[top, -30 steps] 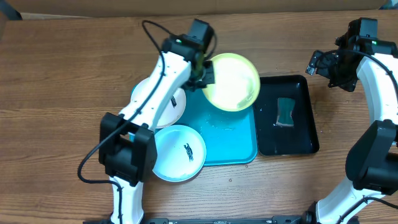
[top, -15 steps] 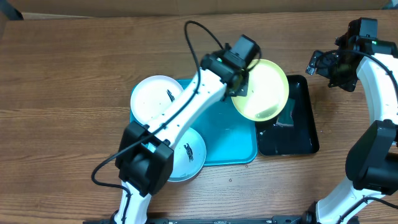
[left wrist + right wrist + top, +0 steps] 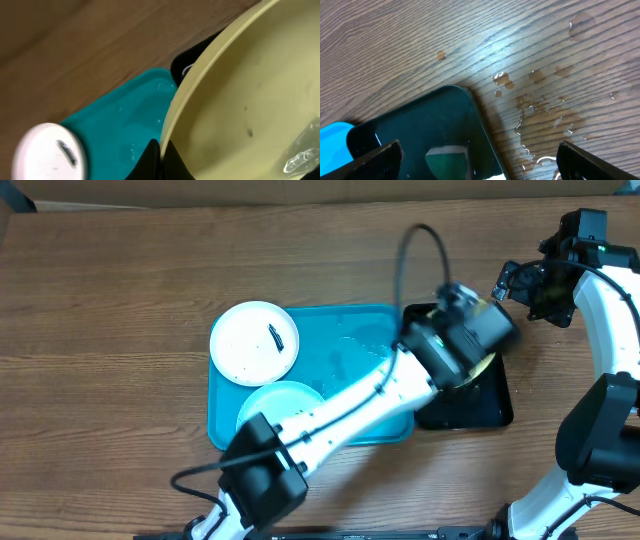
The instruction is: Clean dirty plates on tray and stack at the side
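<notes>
Since half a second ago, the left arm has swung further right, carrying the yellow-green plate from the turquoise tray's far right corner to a spot over the black tray; the right arm has not shifted.

From overhead, the left gripper is blurred and covers most of the yellow-green plate, of which only slivers show beside the wrist. The white plate lies at the far left corner of the turquoise tray, a black smear on its face. The light blue plate sits on the tray's near left part, partly under the arm. The black tray lies just right of the turquoise one. The right gripper hovers over the table past the black tray's far right corner.

On the left wrist camera, the left gripper pinches the rim of the yellow-green plate, which is tilted and wet, filling the right of the view. Below it show the turquoise tray, a corner of the black tray and the white plate.

On the right wrist camera, the right gripper has its fingers spread wide with nothing between them. Beneath lie the black tray, a green sponge inside it, and water drops on the wood.
</notes>
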### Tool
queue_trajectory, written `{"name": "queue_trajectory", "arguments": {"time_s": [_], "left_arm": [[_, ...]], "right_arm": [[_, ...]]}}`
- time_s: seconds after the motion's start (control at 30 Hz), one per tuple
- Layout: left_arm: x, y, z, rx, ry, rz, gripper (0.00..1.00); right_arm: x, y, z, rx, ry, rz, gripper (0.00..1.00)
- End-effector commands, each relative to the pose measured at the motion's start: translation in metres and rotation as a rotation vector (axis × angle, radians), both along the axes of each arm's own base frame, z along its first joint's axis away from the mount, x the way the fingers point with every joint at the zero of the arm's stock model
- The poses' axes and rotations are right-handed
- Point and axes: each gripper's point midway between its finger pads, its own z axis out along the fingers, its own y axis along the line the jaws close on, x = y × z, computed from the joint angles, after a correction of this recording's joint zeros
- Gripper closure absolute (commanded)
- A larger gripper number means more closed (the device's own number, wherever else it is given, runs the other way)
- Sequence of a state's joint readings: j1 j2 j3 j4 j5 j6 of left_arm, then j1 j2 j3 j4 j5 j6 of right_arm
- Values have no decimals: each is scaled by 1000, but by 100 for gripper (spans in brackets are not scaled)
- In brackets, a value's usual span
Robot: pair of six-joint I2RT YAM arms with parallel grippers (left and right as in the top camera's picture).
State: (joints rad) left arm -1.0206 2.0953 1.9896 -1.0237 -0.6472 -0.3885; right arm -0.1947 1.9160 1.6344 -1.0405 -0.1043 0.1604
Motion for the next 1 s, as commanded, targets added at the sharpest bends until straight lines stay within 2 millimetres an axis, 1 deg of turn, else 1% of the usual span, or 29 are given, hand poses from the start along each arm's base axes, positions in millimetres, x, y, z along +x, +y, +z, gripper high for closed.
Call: {"name": "queue_trajectory", "arguments": {"time_s": [0.0, 0.1, 0.3, 0.4, 0.57, 0.67, 0.8, 0.97], "left_arm": [[-2, 5, 39, 143, -237, 41, 96], [-15, -1, 51, 191, -318, 34, 96], [-39, -15, 64, 224, -400, 1, 96], [-44, -18, 68, 229, -421, -4, 96], [-44, -16, 67, 238, -418, -3, 96], [-42, -16, 61, 213, -384, 0, 96], [-38, -17, 39, 144, -255, -13, 96], [-25, -6, 15, 34, -95, 42, 96]], "right_arm": [[3, 0, 5, -1, -18, -3, 0], [3, 0, 5, -1, -18, -3, 0], [3, 0, 5, -1, -17, -3, 0], [3, 0, 5, -1, -18, -3, 0], [3, 0, 5, 0, -17, -3, 0], [3, 0, 5, -1, -18, -3, 0], [3, 0, 5, -1, -18, -3, 0], [3, 0, 5, -1, -18, -3, 0]]}}
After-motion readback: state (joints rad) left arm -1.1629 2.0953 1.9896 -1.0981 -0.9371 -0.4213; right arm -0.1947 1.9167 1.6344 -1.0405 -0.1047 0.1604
